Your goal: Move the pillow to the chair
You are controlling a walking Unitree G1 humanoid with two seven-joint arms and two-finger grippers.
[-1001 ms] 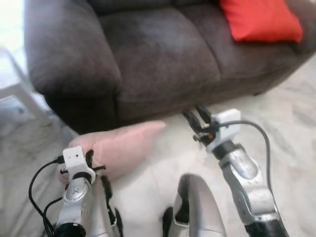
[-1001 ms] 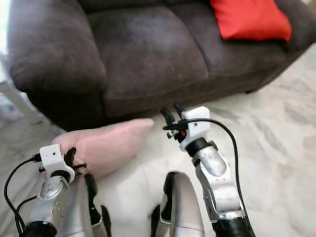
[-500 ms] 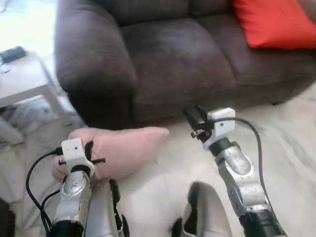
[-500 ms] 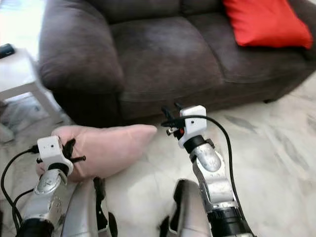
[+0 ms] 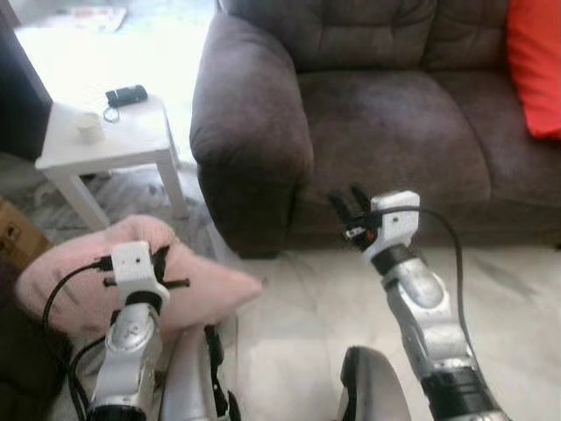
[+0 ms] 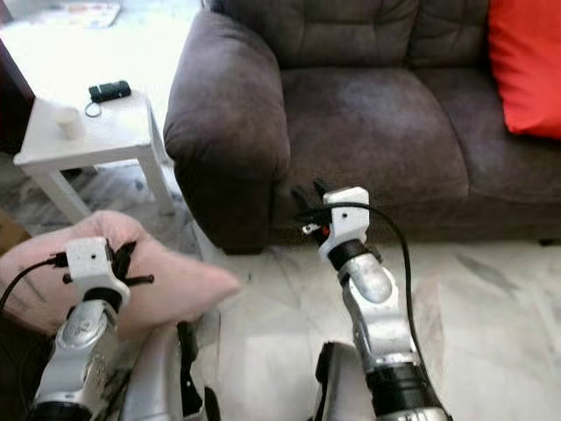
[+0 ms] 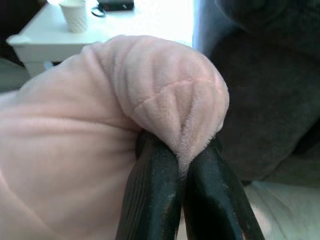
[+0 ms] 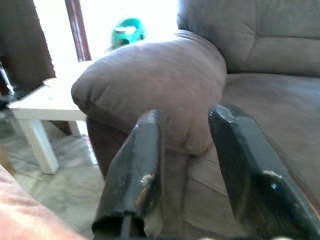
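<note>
A pink pillow (image 5: pixel 88 281) is held low at the robot's left side, a fold of its plush fabric pinched tightly between the two black fingers (image 7: pixel 150 200) of the left claw (image 7: pixel 182 165), which are pressed together on it. The pillow is seen bulging out beyond the claw, above pale marble floor (image 5: pixel 298 307) and just in front of a small white desk (image 5: pixel 105 145). On the desk, a paper cup (image 6: pixel 67 121) and a dark handheld device (image 6: pixel 109 89) are set apart from each other. The right claw (image 8: pixel 185 165) is raised before the arm of a dark brown sofa (image 5: pixel 254 123), its fingers parted with a clear gap between them and nothing held. A red cushion (image 6: pixel 526 61) is seen resting on the sofa's far seat, against the backrest.
</note>
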